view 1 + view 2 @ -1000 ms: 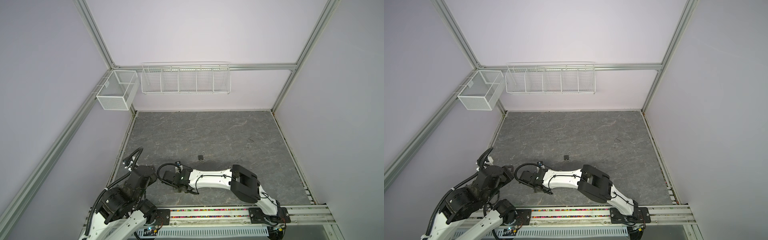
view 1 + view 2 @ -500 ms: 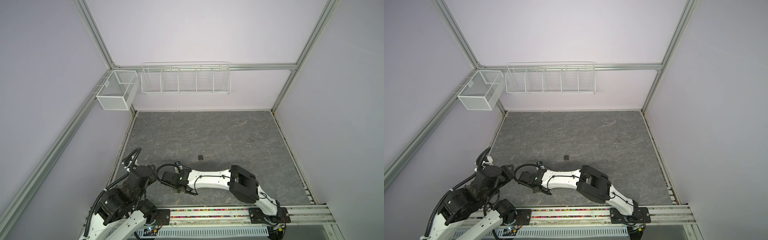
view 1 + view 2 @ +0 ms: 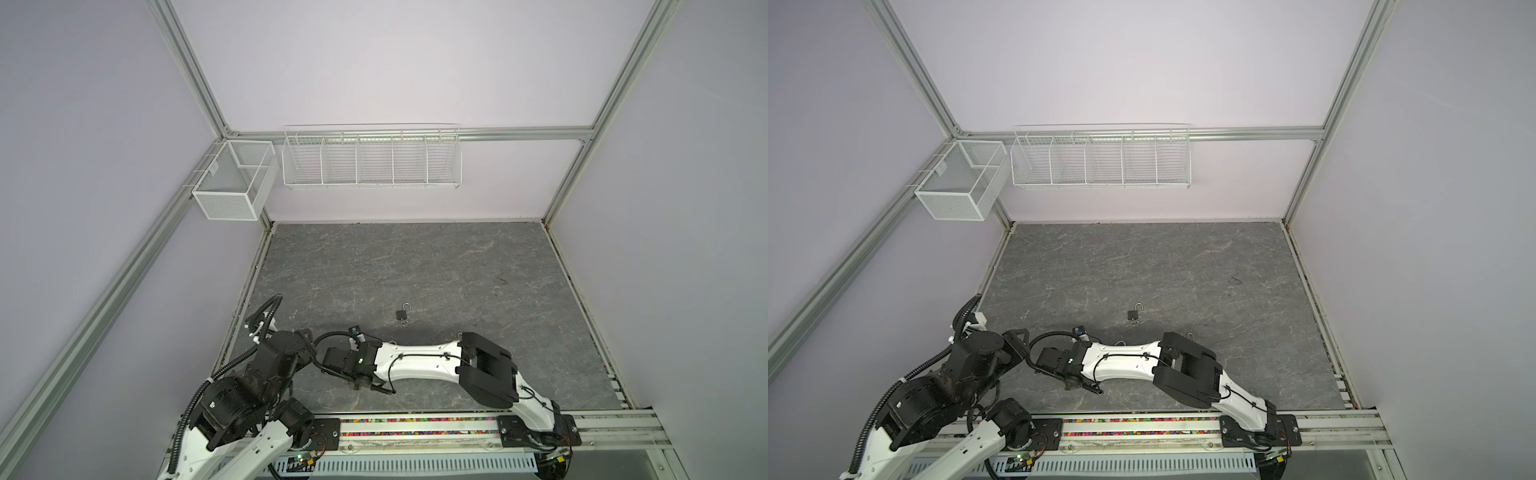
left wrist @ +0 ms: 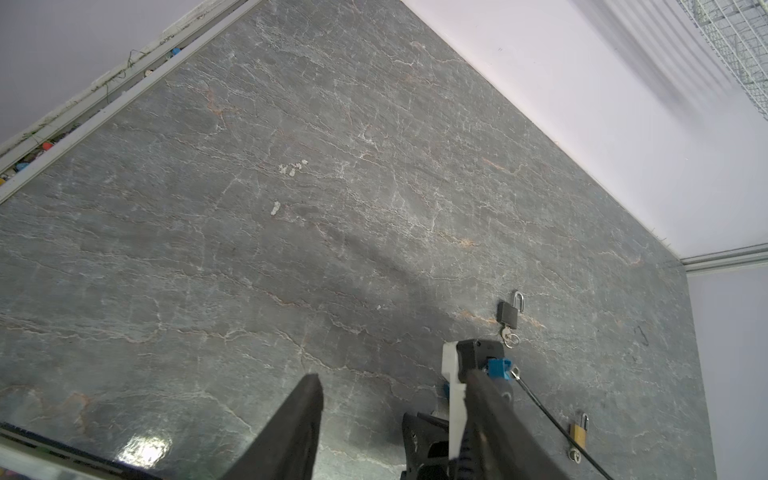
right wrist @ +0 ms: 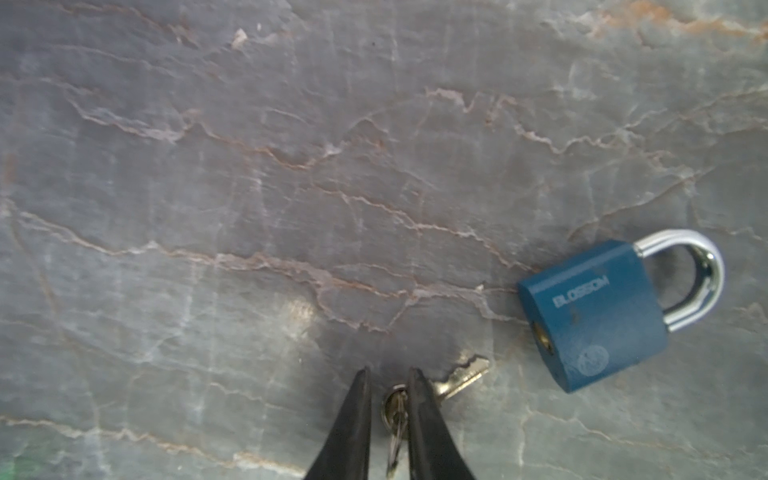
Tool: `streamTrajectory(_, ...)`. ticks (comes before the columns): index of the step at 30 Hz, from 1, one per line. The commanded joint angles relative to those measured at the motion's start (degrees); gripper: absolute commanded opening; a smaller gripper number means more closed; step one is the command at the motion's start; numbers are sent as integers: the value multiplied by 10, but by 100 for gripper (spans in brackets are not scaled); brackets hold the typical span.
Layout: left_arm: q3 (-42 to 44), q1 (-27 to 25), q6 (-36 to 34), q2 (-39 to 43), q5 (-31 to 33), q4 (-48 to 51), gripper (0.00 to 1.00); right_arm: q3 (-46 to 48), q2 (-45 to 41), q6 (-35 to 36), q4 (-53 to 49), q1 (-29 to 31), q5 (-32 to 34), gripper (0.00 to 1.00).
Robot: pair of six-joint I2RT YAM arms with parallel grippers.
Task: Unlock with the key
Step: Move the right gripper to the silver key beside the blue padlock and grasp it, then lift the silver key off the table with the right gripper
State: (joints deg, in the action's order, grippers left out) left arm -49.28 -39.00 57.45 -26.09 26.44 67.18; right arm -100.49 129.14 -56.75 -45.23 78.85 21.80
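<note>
In the right wrist view a blue padlock [image 5: 598, 316] lies flat on the grey stone table, its silver shackle pushed in. A silver key [image 5: 457, 376] lies beside it, blade pointing toward the lock's keyhole end. My right gripper [image 5: 388, 372] is part open around the key's round head, its ring hanging between the fingers. In both top views the right arm reaches across to the left with its gripper [image 3: 365, 380] pointing down; the blue padlock and key are hidden under it. My left gripper [image 4: 392, 376] stands open and empty above the table, close to the right wrist.
A black padlock [image 3: 402, 313] with a key in its base and its shackle raised lies mid-table, also seen as the black padlock [image 4: 509, 313] in the left wrist view. A brass padlock [image 4: 578, 432] lies by the right arm. Wire baskets [image 3: 372, 156] hang on the back wall.
The right gripper's fingers have closed in on the key's head. The left arm has drawn slightly back toward the front left; its jaws have stayed open.
</note>
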Motion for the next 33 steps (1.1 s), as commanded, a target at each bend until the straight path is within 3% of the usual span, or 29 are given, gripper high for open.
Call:
streamTrajectory(1, -5, 0, 10, 4, -2, 5, 56, 22, -20, -7, -28, 3, -3, 20)
streamTrajectory(33, -11, 0, 7, -7, -41, -24, 56, 85, -76, -11, -24, 15, -6, 22)
